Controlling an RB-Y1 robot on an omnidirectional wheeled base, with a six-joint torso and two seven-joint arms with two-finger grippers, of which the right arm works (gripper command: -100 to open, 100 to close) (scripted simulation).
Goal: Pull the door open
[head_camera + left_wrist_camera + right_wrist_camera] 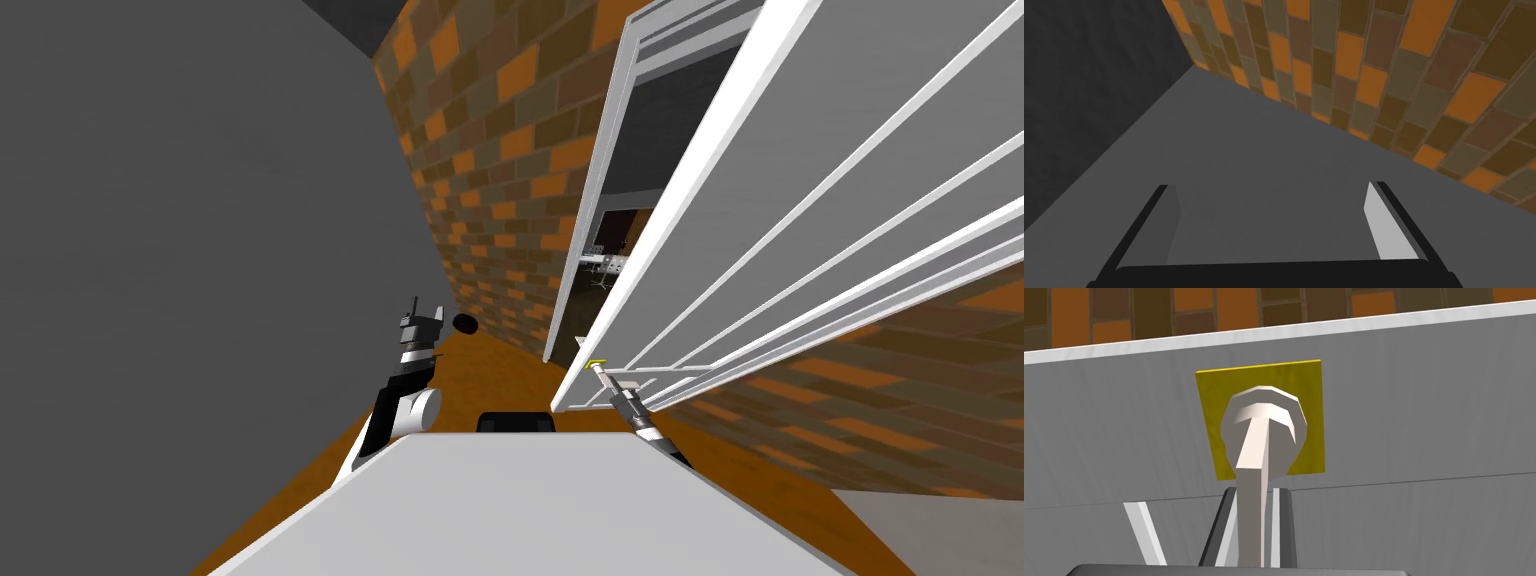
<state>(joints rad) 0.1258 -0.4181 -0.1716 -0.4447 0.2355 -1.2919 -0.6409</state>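
while the white panelled door stands swung partly out of its white frame, the right gripper is clenched on the door's handle. in the right wrist view the handle is a pale lever running from a rounded hub straight down between the two fingers, and each blade presses one side of it. the hub sits on a square yellow plate fixed flat on the door's grey face, close under the door's white edge strip. in the head view the handle lies close to the door's free edge, and the right forearm reaches up to it from beside the chest.

the door's face carries raised white mouldings that fan out along its length. between the free edge and the frame there is a gap, and through it a dim space shows with some small pale items that i cannot make out. the frame is set in a brick wall of orange and brown blocks, which runs on behind the door. the floor below is orange-brown, and a plain grey wall rises on the robot's left.

the left gripper is raised on its bent arm near that grey wall, well apart from the door, with its fingers spread wide and nothing between them. a small black rounded thing sits just beside it, towards the brick wall; i cannot tell what it is.
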